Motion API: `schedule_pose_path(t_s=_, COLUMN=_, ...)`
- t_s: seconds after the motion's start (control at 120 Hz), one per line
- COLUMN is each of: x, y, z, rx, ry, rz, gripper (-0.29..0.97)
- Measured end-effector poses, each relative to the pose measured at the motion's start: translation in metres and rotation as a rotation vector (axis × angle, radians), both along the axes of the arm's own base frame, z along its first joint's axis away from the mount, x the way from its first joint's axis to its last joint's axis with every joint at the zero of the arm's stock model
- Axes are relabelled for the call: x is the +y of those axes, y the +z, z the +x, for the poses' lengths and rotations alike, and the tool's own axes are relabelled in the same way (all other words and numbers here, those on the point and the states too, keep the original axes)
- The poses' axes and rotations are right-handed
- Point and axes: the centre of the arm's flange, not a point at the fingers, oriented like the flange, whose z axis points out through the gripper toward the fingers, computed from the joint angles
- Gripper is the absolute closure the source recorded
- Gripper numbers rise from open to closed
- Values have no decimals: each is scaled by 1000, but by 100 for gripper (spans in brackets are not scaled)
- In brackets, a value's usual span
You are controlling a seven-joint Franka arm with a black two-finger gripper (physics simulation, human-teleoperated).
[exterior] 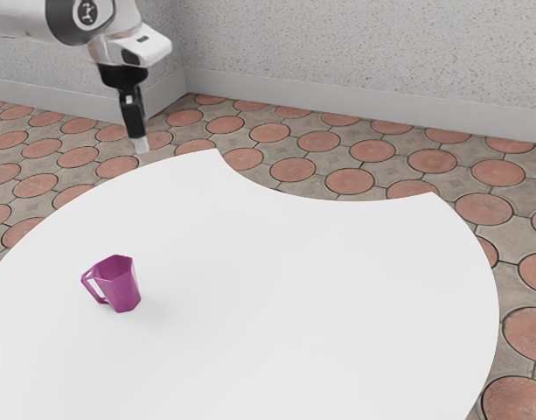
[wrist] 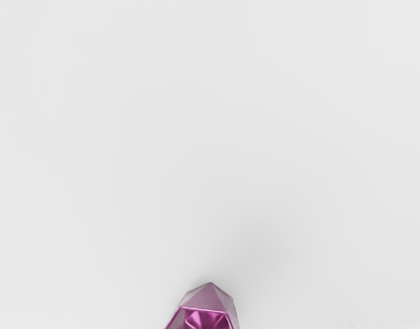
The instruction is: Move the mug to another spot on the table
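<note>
A magenta faceted mug (exterior: 114,283) stands upright on the white round table (exterior: 276,289), toward the exterior view's left, its handle pointing left. My gripper (exterior: 140,144) hangs high above the table's far edge, pointing down, well behind and above the mug and touching nothing. I see it edge-on there. In the wrist view the mug (wrist: 205,310) shows from above on the white tabletop (wrist: 210,137), with its open top toward me.
The table has a curved notch cut into its far edge (exterior: 250,179). Around it lies a terracotta tiled floor (exterior: 381,166), with a speckled grey wall (exterior: 355,44) behind. Wide bare tabletop stretches to the right of the mug.
</note>
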Motion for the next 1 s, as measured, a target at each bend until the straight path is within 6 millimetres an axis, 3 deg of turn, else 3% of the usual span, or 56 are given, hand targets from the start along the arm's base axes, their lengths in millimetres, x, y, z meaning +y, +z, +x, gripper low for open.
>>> schedule_pose_path(t_s=0.117, x=-1, y=-2, z=1, rx=6, ry=-31, rz=1, gripper=0)
schedule_pose_path(t_s=0.417, x=5, y=-32, z=5, rx=67, ry=-76, rz=-4, gripper=0)
schedule_pose_path(t_s=0.567, x=3, y=-38, z=-44, rx=97, ry=-82, rz=-33, gripper=0)
schedule_pose_path(t_s=0.725, x=67, y=-73, z=-104, rx=114, ry=30, rz=-91, gripper=0)
schedule_pose_path(t_s=0.85, x=84, y=-93, z=-115, rx=108, ry=49, rz=-100, gripper=0)
schedule_pose_path(t_s=1.0, x=113, y=-125, z=-143, rx=63, ry=45, rz=-105, gripper=0)
